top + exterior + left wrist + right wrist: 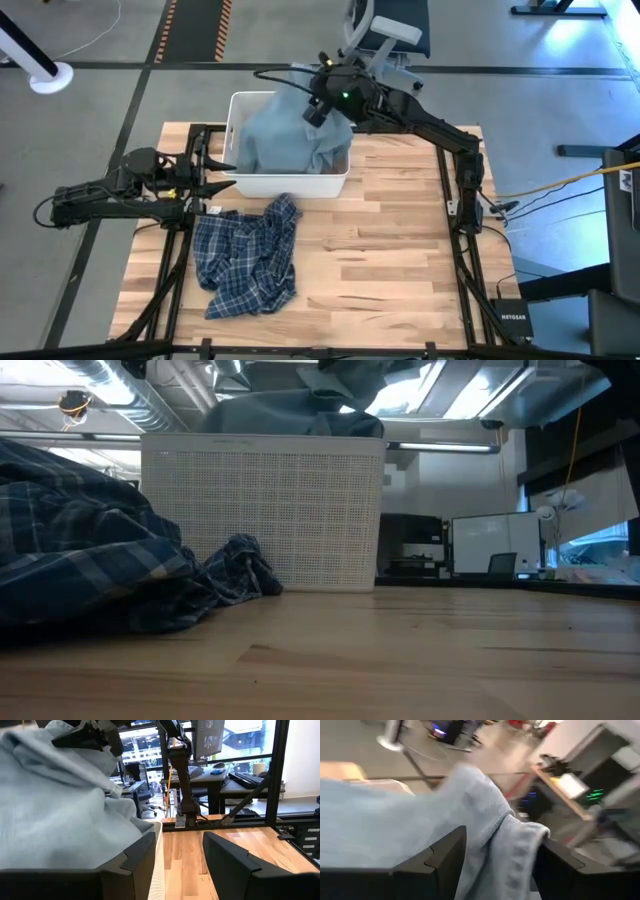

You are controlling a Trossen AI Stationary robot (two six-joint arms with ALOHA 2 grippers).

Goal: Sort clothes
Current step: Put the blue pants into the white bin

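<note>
Right gripper (318, 103) sits over the far edge of the white bin (240, 108), fingers partly spread w/ a fold of the grey-blue cloth (290, 135) between them. In the right wrist view the fabric (485, 840) drapes between and over the two dark fingers (440, 857), so it's grasping the cloth, tho the frame is motion-blurred. Rest of that cloth is heaped in the bin, spilling above the rim.

Left gripper (222, 165) waits at the bin's left side, just beside its wall, fingers apart, holding nothing. Left wrist view shows its fingers (227, 860) spread w/ bare tabletop between them, the bin's rim (157, 865) right by one finger and the cloth (55, 815) piled up close.

Plaid shirt (245, 255) lies crumpled on the wooden table (400, 260), in front of the bin, near but apart from it.

Views differ: high view gives the whole layout, both arms, bin and shirt. Low view hides both grippers; it shows the bin's mesh wall (265, 510), cloth (295, 410) bulging over the top, and the shirt (90, 550) bunched at left, a sleeve end reaching close to the bin's base. Left wrist view also catches the right arm's gripper (90, 737) above the cloth.
</note>
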